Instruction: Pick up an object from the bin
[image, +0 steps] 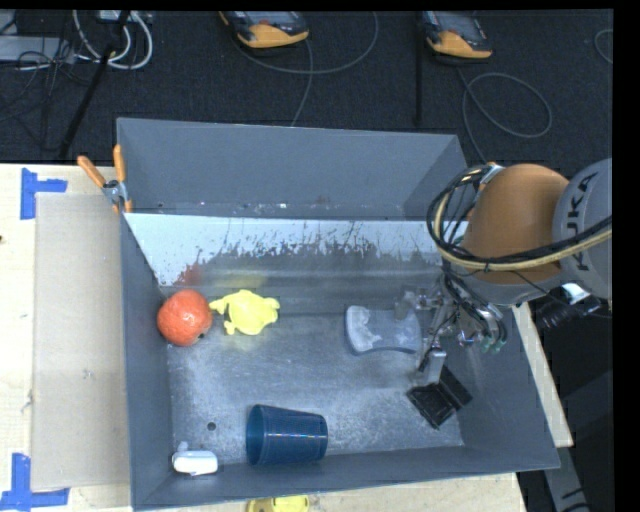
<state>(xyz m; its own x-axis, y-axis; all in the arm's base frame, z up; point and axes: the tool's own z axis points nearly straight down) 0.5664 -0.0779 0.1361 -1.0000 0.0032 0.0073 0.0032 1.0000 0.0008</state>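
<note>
**By the bin's right wall: pincer down low, pick not yet made**

Camera view: near the right wall of the bin (300, 190), the arm (515, 225) reaches in and the pincer (435, 350) hangs close over the floor. Whether it is released or clenched I cannot tell, and nothing can be seen held in it.

One thing lies nearest. A pale grey-blue lump (372, 330) sits just beside the pincer towards the bin's middle. The black flat square (438, 400) just beside it towards the front edge is part of the pincer itself. The lump could be the thing to pick, but I cannot say for sure.

Well apart at the left wall are an orange ball (184, 317) and a yellow toy (246, 312), close together. A dark blue cup (287, 435) lies on its side near the front edge, and a small white thing (195, 461) sits in the front left corner.

I judge this to be the approach step. The next move calls for settling squarely over the near lump, then closing on it and lifting straight up, clear of the right wall.
</note>
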